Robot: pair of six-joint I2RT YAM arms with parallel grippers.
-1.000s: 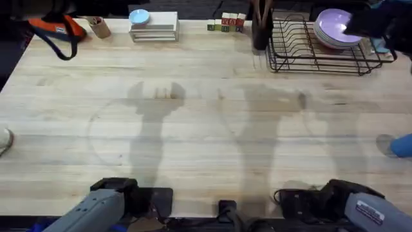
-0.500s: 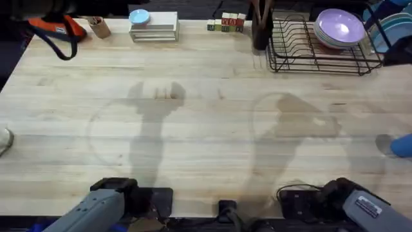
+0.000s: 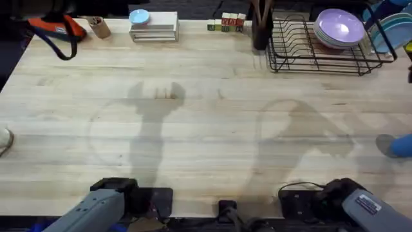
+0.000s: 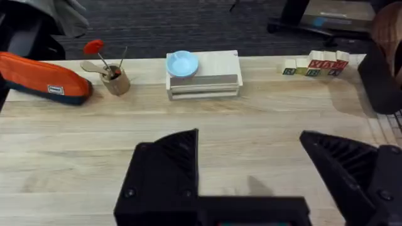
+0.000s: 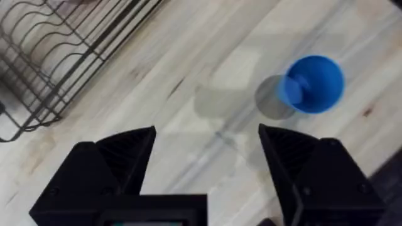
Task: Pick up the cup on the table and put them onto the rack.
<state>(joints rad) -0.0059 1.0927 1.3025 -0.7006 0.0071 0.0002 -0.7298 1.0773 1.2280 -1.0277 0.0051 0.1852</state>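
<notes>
Cup (image 3: 402,145) at the far right edge of the table (image 3: 193,122), well apart from the rack (image 3: 322,48) and on the near side of it, toward the arm bases. In the right wrist view the cup (image 5: 312,84) appears to stand upright with its mouth toward the camera, though its exact pose is hard to read. The right gripper (image 5: 207,163) hovers above bare wood between rack (image 5: 56,56) and cup, its black fingers spread wide with nothing between them. The left gripper (image 4: 251,169) is likewise spread and empty, well away from the rack on the opposite half of the table, facing a stack of boards with a pale-blue dish (image 4: 182,63) on top.

Judged risks from this configuration:

(a) The cup rests near the table's edge; a finger that meets it off-centre is likely to push or tip it over the side, since a tapered tumbler standing upright can tip or slide.

(b) Smooth plastic walls offer little friction; a pinch across the taper could squeeze the cup out of the fingers.

(c) The rack already carries lavender bowls (image 3: 338,29) at its right end, with teal plates (image 3: 386,32) just beyond. A cup brought in low could strike the wire rim or the bowls; a cup released between prongs at an angle may tip and fall through.
</notes>
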